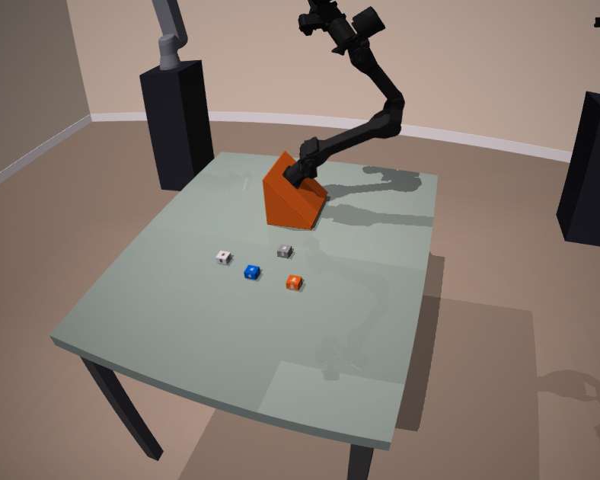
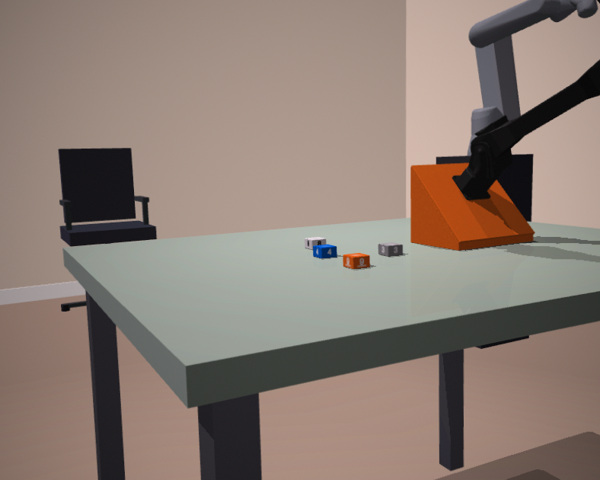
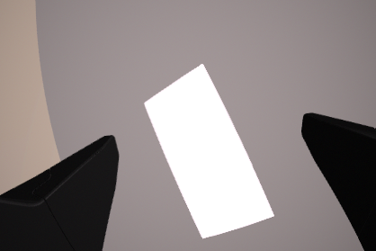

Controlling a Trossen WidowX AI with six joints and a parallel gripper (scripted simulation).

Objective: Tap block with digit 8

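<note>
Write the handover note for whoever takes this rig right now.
Gripper: open, empty, raised high, facing a ceiling light.
Blocks sit apart on the table in front of the orange wedge: white block, blue block showing 4, grey block showing 3, orange block.
Done: nothing; the gripper is far from every block.
Left: white and orange digits are too small to read here. Confirm which is 8, then tap only that one.

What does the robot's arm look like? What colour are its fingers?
The arm is all matte black, made of slim blocky links with chunky joints. Its gripper has two plain black wedge-shaped fingers. No cables, stickers or markings show.
</note>
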